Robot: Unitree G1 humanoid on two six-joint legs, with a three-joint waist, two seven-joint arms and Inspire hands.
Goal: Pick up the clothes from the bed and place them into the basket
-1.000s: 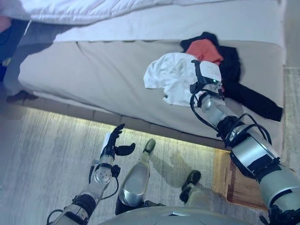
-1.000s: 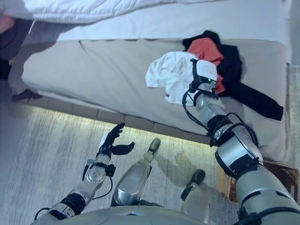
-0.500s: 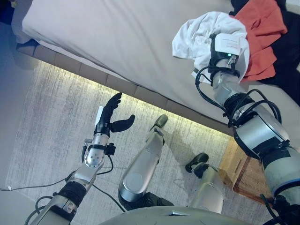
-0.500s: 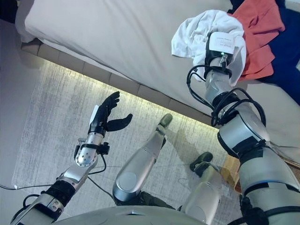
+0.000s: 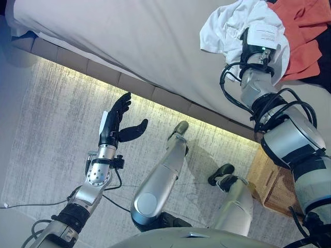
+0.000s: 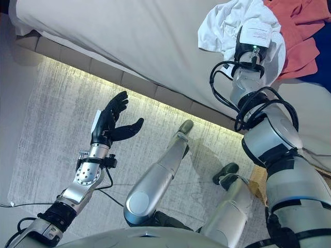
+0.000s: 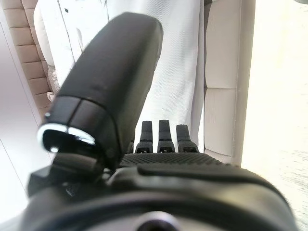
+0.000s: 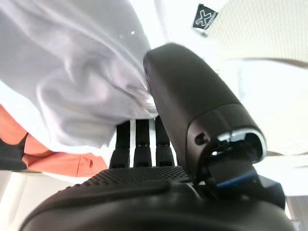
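Observation:
A white garment (image 5: 227, 26) lies bunched at the bed's (image 5: 129, 36) near edge, beside an orange garment (image 5: 305, 31) and a dark garment (image 6: 320, 57). My right hand (image 5: 258, 44) is in the white garment, which drapes round it. In the right wrist view my thumb and fingers (image 8: 137, 139) are only starting to close on the white cloth (image 8: 72, 72), with the orange garment (image 8: 57, 161) just behind. My left hand (image 5: 115, 124) is open and empty, held over the floor in front of the bed; its straight fingers (image 7: 159, 132) show in the left wrist view. The wicker basket (image 5: 274, 181) stands on the floor at the lower right.
The bed's padded base (image 5: 103, 75) runs across the view with a lit strip under it. A pale rug (image 5: 46, 134) covers the floor in front of the bed. The mattress left of the clothes is bare.
The camera has tilted down and moved closer. The white garment has gathered round my right hand and still lies on the mattress. My left hand stays open.

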